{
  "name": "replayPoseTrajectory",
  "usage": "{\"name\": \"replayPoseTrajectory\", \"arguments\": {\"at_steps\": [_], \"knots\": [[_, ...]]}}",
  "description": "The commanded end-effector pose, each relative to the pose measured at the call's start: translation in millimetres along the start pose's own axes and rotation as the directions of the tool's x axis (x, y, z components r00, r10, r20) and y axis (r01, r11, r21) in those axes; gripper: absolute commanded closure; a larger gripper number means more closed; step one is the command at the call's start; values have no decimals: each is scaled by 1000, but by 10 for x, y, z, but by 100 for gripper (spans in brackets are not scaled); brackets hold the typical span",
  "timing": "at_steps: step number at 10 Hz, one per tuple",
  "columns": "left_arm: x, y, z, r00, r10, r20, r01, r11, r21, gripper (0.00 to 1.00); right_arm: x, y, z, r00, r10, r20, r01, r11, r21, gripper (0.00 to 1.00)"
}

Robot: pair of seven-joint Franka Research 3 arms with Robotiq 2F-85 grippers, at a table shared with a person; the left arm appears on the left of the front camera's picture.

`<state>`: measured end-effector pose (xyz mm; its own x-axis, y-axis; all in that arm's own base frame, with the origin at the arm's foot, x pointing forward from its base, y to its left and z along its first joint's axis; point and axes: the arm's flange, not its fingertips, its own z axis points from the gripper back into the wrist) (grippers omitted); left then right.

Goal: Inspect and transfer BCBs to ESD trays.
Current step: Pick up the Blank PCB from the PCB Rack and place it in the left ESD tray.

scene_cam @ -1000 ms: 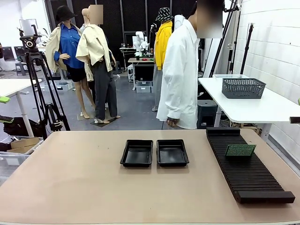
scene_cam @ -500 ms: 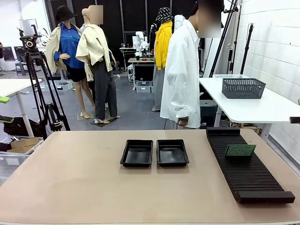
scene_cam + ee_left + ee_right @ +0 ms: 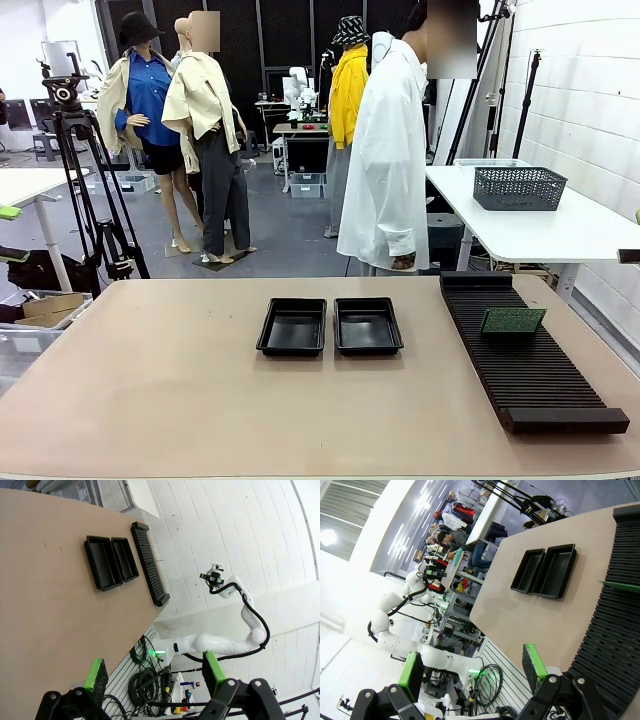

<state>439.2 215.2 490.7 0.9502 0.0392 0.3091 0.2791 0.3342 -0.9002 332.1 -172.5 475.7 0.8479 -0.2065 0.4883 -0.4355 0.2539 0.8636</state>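
Observation:
Two black ESD trays [image 3: 292,327] [image 3: 368,325] lie side by side at the table's middle, both with nothing in them. One green BCB [image 3: 513,321] stands tilted in the long black slotted rack [image 3: 530,370] on the right. In the left wrist view my left gripper [image 3: 154,670] hangs open high over the table's near edge, far from the trays [image 3: 102,562] [image 3: 125,559]. In the right wrist view my right gripper [image 3: 472,666] is open high off to the side of the rack [image 3: 615,640], with the BCB [image 3: 620,586] and the trays [image 3: 527,570] [image 3: 556,570] farther off.
A person in a white coat [image 3: 385,160] stands at the far side with a hand [image 3: 404,262] just beyond the table edge. A grey mesh basket [image 3: 518,187] sits on a white side table. A tripod [image 3: 85,180] stands far left.
The person has stepped right along the far edge, and the hanging hand has moved right toward the rack's end. Trays, board and both grippers are unchanged.

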Motion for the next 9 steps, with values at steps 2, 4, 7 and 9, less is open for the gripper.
{"name": "replayPoseTrajectory", "arguments": {"at_steps": [2, 4, 7, 9], "knots": [[-19, -17, 2, 1000, -1, 7, 1, 1000, 2, 0, -14, -9, 11, 1000, -1, -6, 1, 1000, 2, 0], [-19, -17, 2, 1000, -1, 7, 1, 1000, 2, 0, 195, -15, -4, 1000, -4, -7, 4, 1000, 19, 0], [-19, -17, 2, 1000, -1, 7, 1, 1000, 2, 0, 790, 67, -123, 994, 42, -105, -54, 991, -123, 0], [-19, -17, 2, 1000, -1, 7, 1, 1000, 2, 0, 1142, 11, -217, 991, 43, -128, -72, 970, -231, 0]]}}
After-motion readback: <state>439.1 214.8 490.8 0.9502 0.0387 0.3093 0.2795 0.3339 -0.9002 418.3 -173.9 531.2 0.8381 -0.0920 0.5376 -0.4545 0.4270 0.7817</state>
